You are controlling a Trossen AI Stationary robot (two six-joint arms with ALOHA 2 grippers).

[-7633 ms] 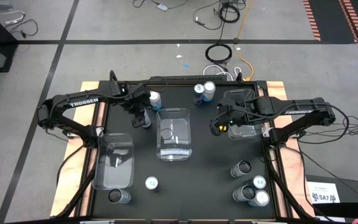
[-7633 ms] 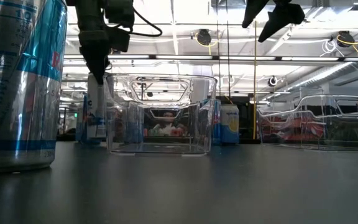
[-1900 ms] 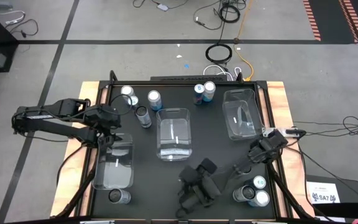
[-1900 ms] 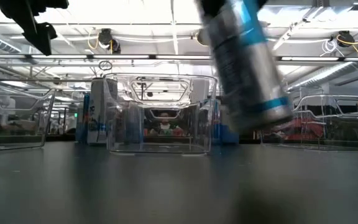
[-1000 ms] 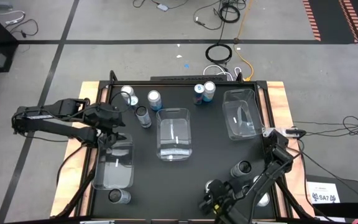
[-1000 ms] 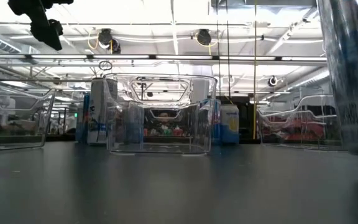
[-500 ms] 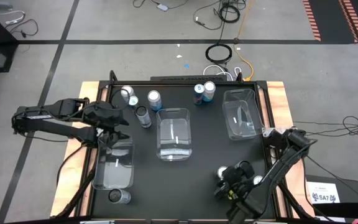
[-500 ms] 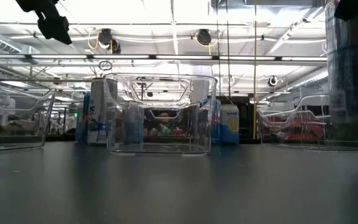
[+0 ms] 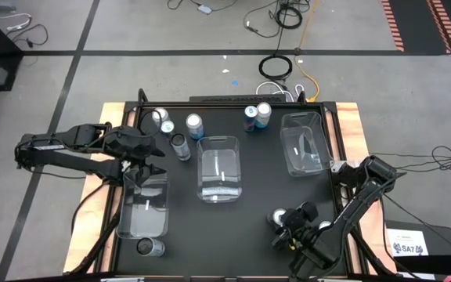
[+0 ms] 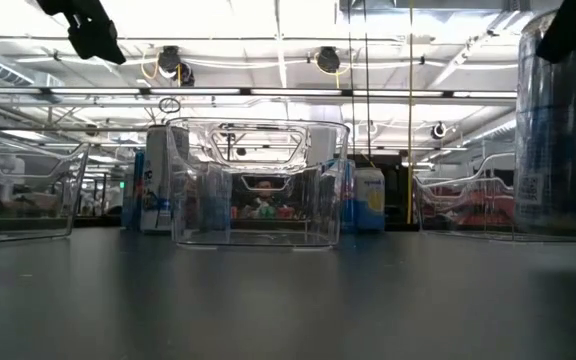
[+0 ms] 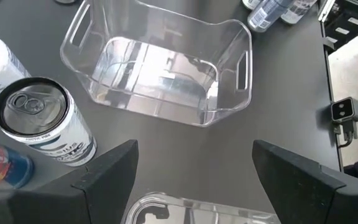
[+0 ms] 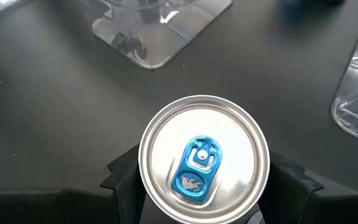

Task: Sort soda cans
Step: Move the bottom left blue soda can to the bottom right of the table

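Black table (image 9: pixel 257 176): we're clamping right gripper (image 12: pixel 204 186) on blue-tab can (image 12: pixel 204 158), upright for sorting; left gripper (image 11: pixel 191 165) waiting open above left bin (image 9: pixel 143 205).

I see the black table (image 9: pixel 249 180) carrying three clear bins (image 9: pixel 219 168), soda cans (image 9: pixel 195 124) along its far edge and one (image 9: pixel 151 247) at the near-left corner.

We see three clear bins on the black table (image 9: pixel 257 168); the middle bin (image 9: pixel 219 168) sits between the left bin (image 9: pixel 143 205) and right bin (image 9: pixel 302 143); the right gripper (image 9: pixel 282 227) grips a can (image 9: pixel 278 218) at the near right; the left gripper (image 9: pixel 151 153) hovers beside the left bin's far end.
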